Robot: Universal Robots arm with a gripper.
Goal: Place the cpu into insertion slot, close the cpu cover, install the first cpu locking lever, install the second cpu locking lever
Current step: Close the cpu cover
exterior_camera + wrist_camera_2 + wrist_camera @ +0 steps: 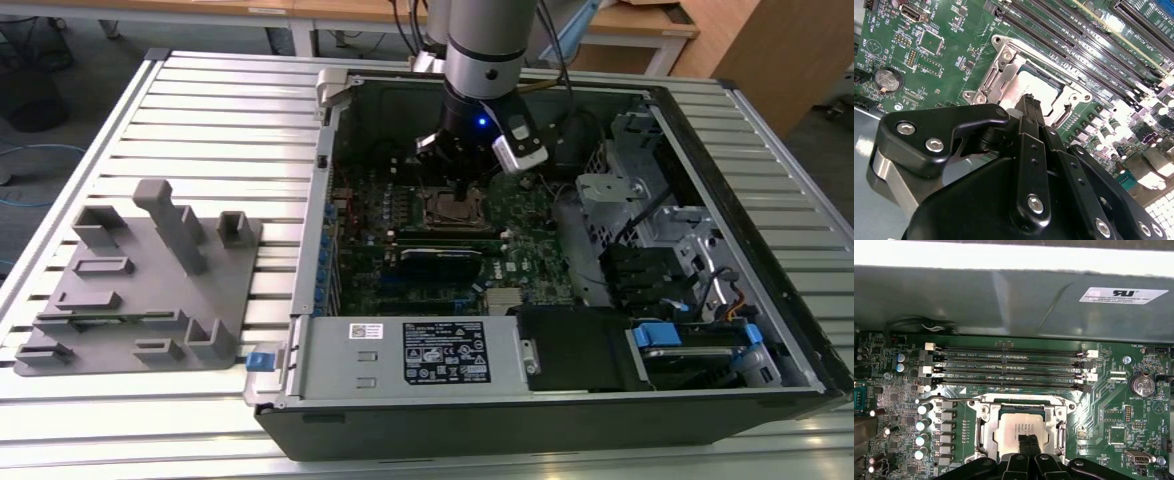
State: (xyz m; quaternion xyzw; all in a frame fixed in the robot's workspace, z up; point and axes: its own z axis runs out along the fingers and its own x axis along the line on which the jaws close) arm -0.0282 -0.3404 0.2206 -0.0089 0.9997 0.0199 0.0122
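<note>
The cpu [1015, 427], a square chip with a dull silver top, lies in the insertion slot [451, 208] on the green board. The silvery cpu cover [1060, 432] lies flat around it, framing its top through the cut-out. A thin lever wire [956, 400] runs along the slot's side nearest the memory slots. My gripper [1029, 444] hangs straight over the cpu with its two black fingertips pressed together, at or just above the chip's top. In the second wrist view the gripper [1030, 102] hides part of the cpu [1036, 82] and of the cover [999, 75]. In the exterior view the gripper [461, 188] reaches down into the open case.
Long memory slots [1009, 370] run beside the socket, with capacitors [924, 425] on one side and a coin battery [1143, 386] on the other. A black graphics card [441, 262], the power supply [414, 355] and drive bays [641, 240] crowd the case. A grey fixture [140, 290] stands on the slatted table.
</note>
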